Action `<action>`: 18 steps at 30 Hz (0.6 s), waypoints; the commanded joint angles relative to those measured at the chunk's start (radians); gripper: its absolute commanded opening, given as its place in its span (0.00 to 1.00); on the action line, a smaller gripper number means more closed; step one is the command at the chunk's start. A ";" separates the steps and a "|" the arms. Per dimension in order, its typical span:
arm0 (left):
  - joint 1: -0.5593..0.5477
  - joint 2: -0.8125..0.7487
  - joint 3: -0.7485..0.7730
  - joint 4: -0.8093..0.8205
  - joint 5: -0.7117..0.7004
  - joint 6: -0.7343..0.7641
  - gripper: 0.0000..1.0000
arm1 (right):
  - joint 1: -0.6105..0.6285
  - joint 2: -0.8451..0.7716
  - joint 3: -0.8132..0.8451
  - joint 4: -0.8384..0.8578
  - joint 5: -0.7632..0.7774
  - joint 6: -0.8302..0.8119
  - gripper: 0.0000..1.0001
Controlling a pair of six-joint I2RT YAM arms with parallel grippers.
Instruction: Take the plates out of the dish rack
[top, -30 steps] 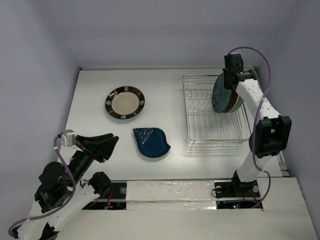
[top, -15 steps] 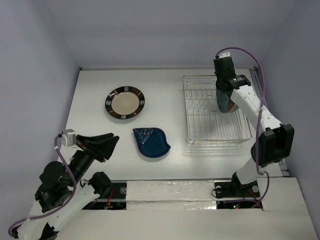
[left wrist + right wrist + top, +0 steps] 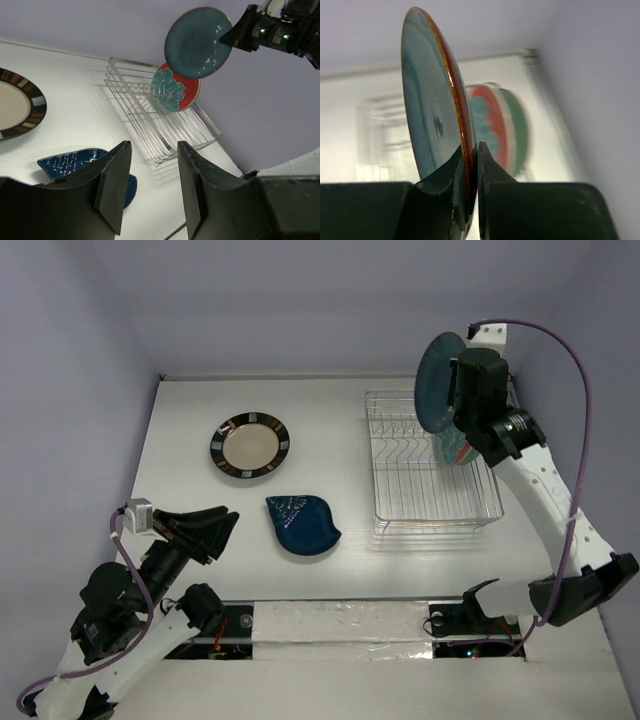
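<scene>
Pinching the dark teal plate [image 3: 435,385] by its rim, the right gripper [image 3: 469,167] has just lifted it clear of the dish rack [image 3: 420,495], ready to set down, while the left gripper [image 3: 150,187] waits spread open.

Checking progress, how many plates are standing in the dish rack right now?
2: a red-rimmed plate at the dish rack's right side, a blurred green plate behind it; others could be hidden.
</scene>
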 commanded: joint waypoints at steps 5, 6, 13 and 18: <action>0.006 0.039 -0.003 0.048 0.004 0.004 0.39 | 0.044 -0.002 -0.135 0.488 -0.546 0.528 0.00; 0.006 0.044 -0.001 0.047 0.004 0.005 0.39 | 0.070 0.023 -0.159 0.534 -0.612 0.608 0.00; 0.006 0.061 -0.001 0.038 0.004 -0.002 0.39 | 0.246 0.414 0.079 0.687 -0.678 0.808 0.00; 0.006 0.058 0.000 0.033 0.004 -0.007 0.39 | 0.288 0.698 0.275 0.694 -0.715 0.929 0.00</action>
